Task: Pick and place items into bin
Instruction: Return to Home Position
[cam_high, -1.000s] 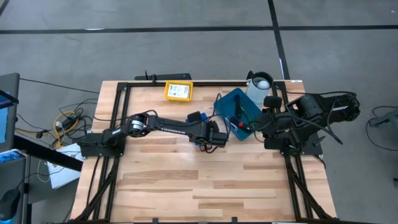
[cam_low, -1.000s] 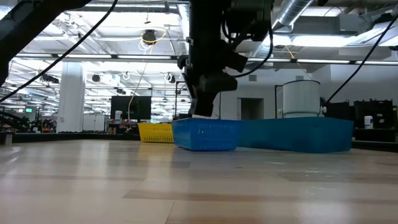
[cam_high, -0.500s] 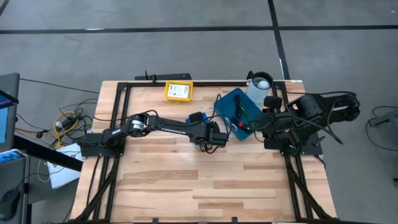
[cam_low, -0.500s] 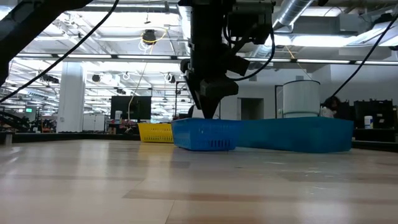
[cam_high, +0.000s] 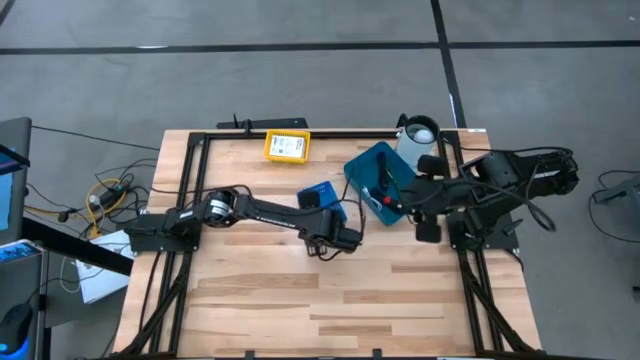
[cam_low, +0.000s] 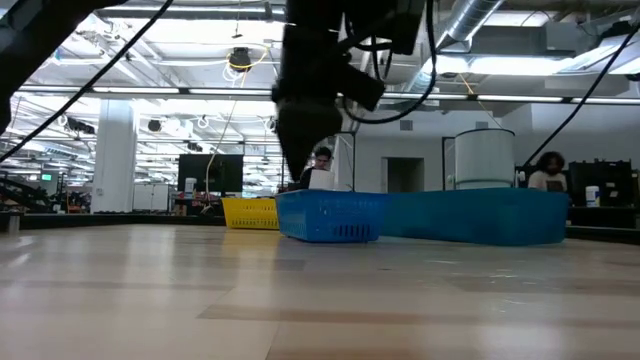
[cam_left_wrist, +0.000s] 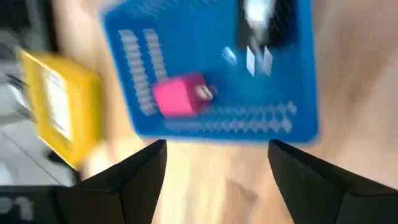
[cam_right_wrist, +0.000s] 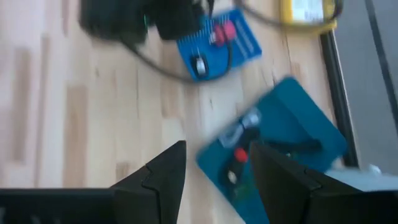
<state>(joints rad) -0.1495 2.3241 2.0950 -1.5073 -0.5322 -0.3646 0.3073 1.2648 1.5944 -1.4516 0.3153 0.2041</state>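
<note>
Right now, plank-grain wooden table (cam_high: 300, 300) holds a small square blue bin (cam_high: 322, 196) of slotted plastic, with a larger teal bin (cam_high: 372, 166) close beside it. Left arm stretches low across the table from its base; left gripper (cam_left_wrist: 216, 144) hovers just beside the small bin, fingers spread and empty. Right arm sits folded at the table's right edge, right gripper (cam_right_wrist: 217, 145) partly closed. Boxy pink adapter (cam_left_wrist: 179, 97) lies inside the small bin next to a blurred black-and-white piece. Teal bin holds thin dark sticks and a red bit (cam_right_wrist: 239, 154). Yellow box (cam_high: 287, 146) sits near the far edge.
</note>
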